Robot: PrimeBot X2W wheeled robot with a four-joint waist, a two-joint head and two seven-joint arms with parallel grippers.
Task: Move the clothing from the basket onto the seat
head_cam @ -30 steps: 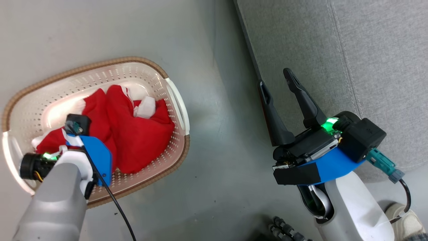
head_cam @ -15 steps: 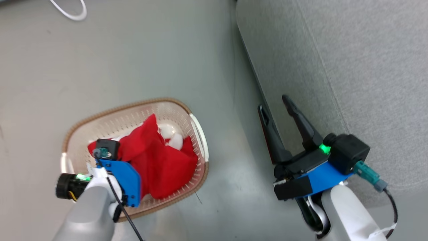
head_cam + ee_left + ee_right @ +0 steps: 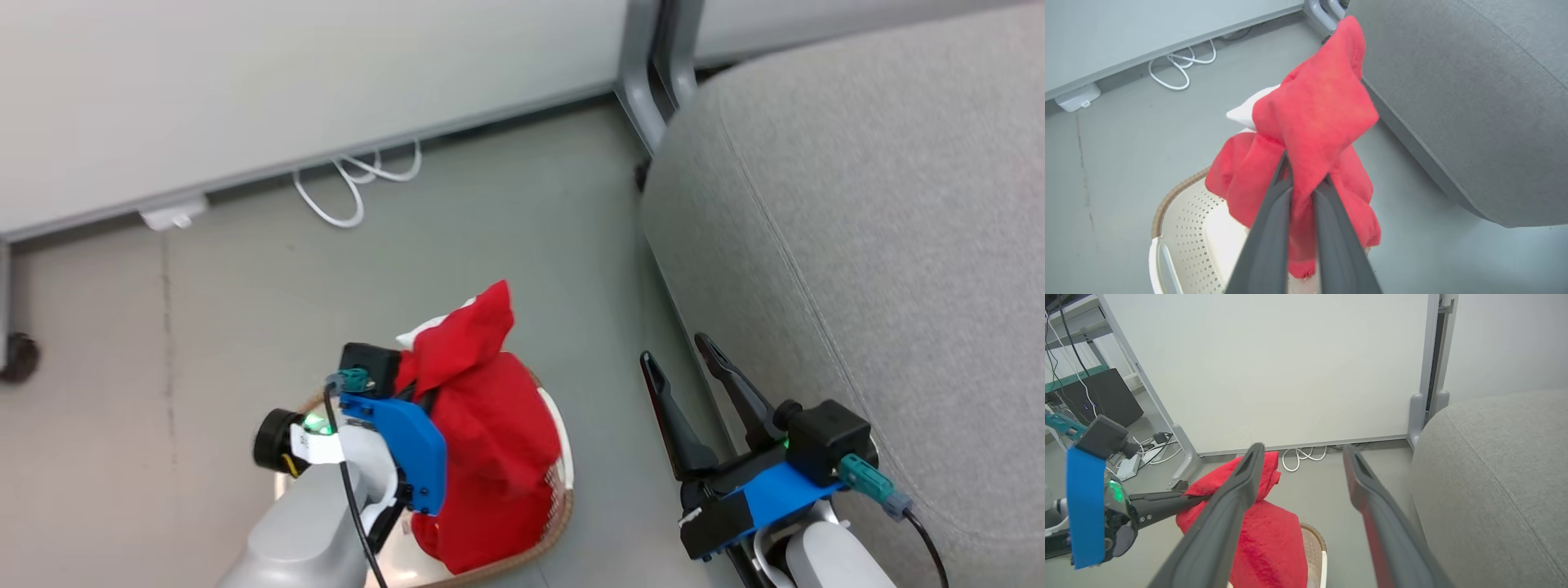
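**Garment Carry: Handling Notes**

The left hand (image 3: 1301, 179) is clamped on a fold of the red clothing (image 3: 1314, 110), which hangs bunched above the basket (image 3: 1188, 232). Judged light, limp and non-slip. A mid-bunch pinch suits it, though trailing ends may snag the rim. The right hand (image 3: 674, 349), right of the basket, stands wide and empty. The grey seat (image 3: 882, 245) lies further right; smooth floor (image 3: 490, 204) surrounds the basket.
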